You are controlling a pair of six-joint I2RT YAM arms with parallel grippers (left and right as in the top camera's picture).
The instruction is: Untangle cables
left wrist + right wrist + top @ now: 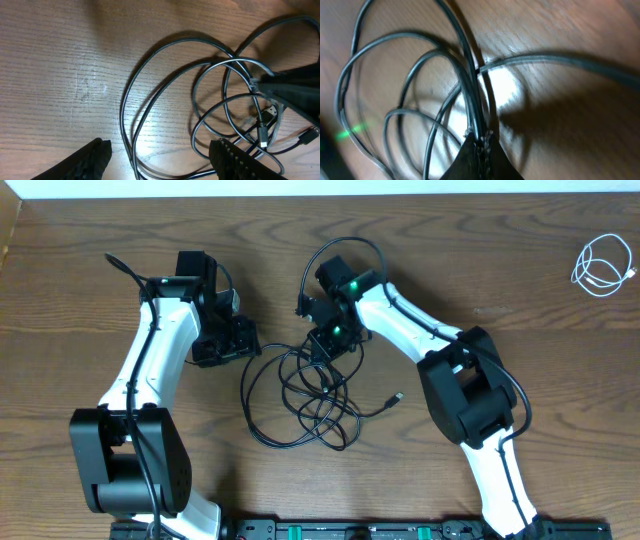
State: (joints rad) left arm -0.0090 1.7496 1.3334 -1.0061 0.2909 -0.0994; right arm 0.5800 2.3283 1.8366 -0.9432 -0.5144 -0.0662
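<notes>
The black cable (300,395) lies in tangled loops on the middle of the wooden table (480,260). Its small plug end (397,396) points right. My right gripper (325,345) is at the top of the tangle. In the right wrist view it (480,137) is shut on strands of the black cable (465,65). My left gripper (248,343) stands open at the tangle's left edge. In the left wrist view its fingers straddle a loop of the cable (130,90) without touching it, gripper (161,147). The white cable (603,265) lies coiled at the far right, apart from the black one.
The right arm's dark fingers (290,90) reach into the left wrist view from the right, pinching the cable. Bare wood lies left of the tangle. A black rail (400,530) runs along the table's front edge.
</notes>
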